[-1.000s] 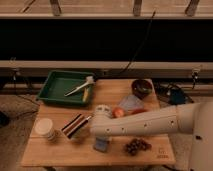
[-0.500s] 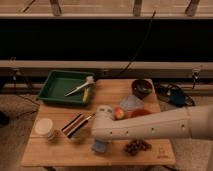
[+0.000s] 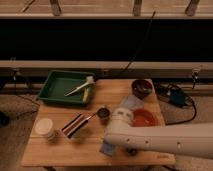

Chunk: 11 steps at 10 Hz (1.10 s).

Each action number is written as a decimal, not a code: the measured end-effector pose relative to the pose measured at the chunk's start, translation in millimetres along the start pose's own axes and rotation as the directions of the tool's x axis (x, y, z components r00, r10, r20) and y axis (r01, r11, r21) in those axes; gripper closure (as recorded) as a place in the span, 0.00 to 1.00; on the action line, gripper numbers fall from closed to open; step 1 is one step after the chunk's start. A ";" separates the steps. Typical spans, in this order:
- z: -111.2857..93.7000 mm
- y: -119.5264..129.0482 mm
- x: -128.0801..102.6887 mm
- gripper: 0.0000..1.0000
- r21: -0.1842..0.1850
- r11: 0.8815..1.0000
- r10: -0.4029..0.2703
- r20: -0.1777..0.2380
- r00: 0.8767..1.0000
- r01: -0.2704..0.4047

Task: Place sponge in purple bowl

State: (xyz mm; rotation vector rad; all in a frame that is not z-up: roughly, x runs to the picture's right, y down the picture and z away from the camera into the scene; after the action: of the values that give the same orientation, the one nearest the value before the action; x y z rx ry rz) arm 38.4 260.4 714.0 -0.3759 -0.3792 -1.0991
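**Gripper holding the sponge, lifted above the table near its front edge**

The gripper [image 3: 113,144] sits at the end of the white arm [image 3: 165,140], raised with the sponge [image 3: 106,149] near the front edge of the wooden table [image 3: 60,150]. It is already pinching the block. The purple bowl [image 3: 142,88] stands at the far right corner, well apart from the sponge, with the orange bowl [image 3: 145,118] and a pale grey-blue sheet [image 3: 127,104] between them. To do this step well, I judge it should keep its grip on the sponge and carry it on. The carry should then clear the orange bowl and the small dark cup [image 3: 103,114] before crossing to the purple bowl.
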 end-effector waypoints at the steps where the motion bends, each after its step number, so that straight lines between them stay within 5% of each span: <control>1: -1.4 16.2 3.6 0.93 0.003 0.999 0.034 0.002 0.999 -0.034; 4: -7.4 74.1 17.2 0.93 -0.003 0.990 0.143 0.004 0.990 -0.143; 11: -39.8 204.7 83.3 0.93 -0.067 0.934 0.348 -0.036 0.937 -0.350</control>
State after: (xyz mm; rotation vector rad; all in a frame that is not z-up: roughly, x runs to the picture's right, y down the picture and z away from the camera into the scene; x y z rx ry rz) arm 262.3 259.4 697.1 -0.4750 -0.2396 -0.7685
